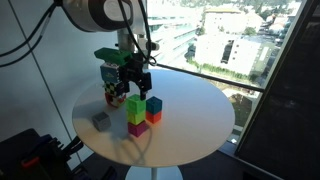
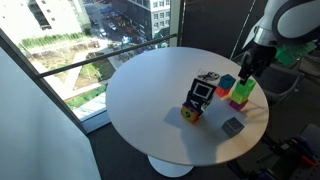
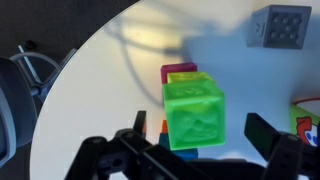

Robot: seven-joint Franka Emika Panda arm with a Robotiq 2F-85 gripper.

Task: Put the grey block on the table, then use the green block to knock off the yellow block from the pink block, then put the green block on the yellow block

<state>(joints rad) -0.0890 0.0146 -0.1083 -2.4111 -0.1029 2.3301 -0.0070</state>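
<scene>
The green block point(image 1: 136, 102) point(image 2: 243, 90) point(image 3: 195, 115) tops a stack, with the yellow block point(image 1: 135, 115) under it and the pink block point(image 1: 135, 128) point(image 3: 180, 72) at the bottom. My gripper point(image 1: 135, 84) point(image 2: 246, 72) point(image 3: 197, 116) hangs open just over the green block, one finger to either side of it in the wrist view and neither touching it. The grey block point(image 1: 101, 120) point(image 2: 232, 126) point(image 3: 280, 27) lies apart on the table point(image 1: 190, 130) point(image 2: 150, 100). In the wrist view the green block hides almost all of the yellow one.
A teal cube point(image 1: 153, 104) point(image 2: 228, 84) sits on an orange-red cube point(image 1: 153, 116) right beside the stack. A taller stack of patterned blocks point(image 1: 110, 90) point(image 2: 200, 95) stands further back, an orange cube point(image 2: 190, 113) at its foot. The round table's edge is near on one side.
</scene>
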